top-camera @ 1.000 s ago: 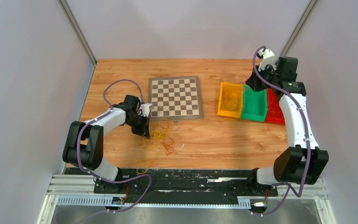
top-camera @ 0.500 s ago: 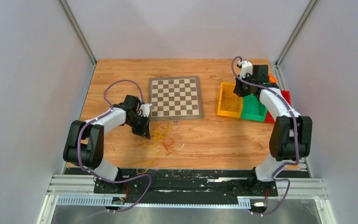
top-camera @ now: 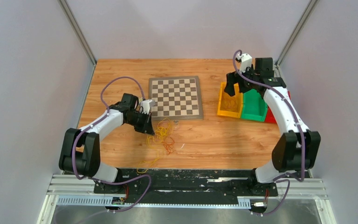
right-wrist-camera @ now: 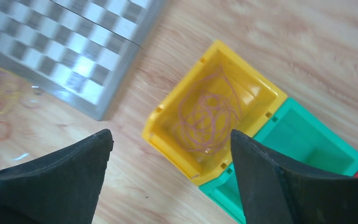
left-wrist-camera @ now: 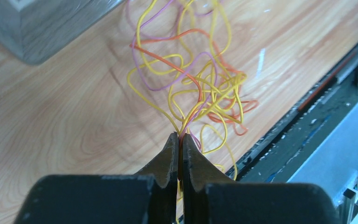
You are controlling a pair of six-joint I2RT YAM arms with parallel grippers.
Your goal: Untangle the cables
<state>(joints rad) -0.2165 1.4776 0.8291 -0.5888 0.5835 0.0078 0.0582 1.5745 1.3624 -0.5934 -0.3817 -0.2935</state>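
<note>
The cables are a small tangle of thin yellow, orange and purple strands on the wooden table, just in front of the chessboard. My left gripper is at the tangle's left edge. In the left wrist view its jaws are shut on a few strands, and the rest of the cables fan out beyond the tips. My right gripper hangs open above the yellow bin. In the right wrist view the right gripper holds nothing, and a coil of thin pinkish strands lies inside the yellow bin.
A green bin and a red bin stand in a row to the right of the yellow one. The chessboard's corner is close to the left gripper. A black rail runs along the table's near edge.
My right arm has moved a little left to above the yellow bin, and its jaws have opened. My left gripper has shifted slightly right with the strands.
</note>
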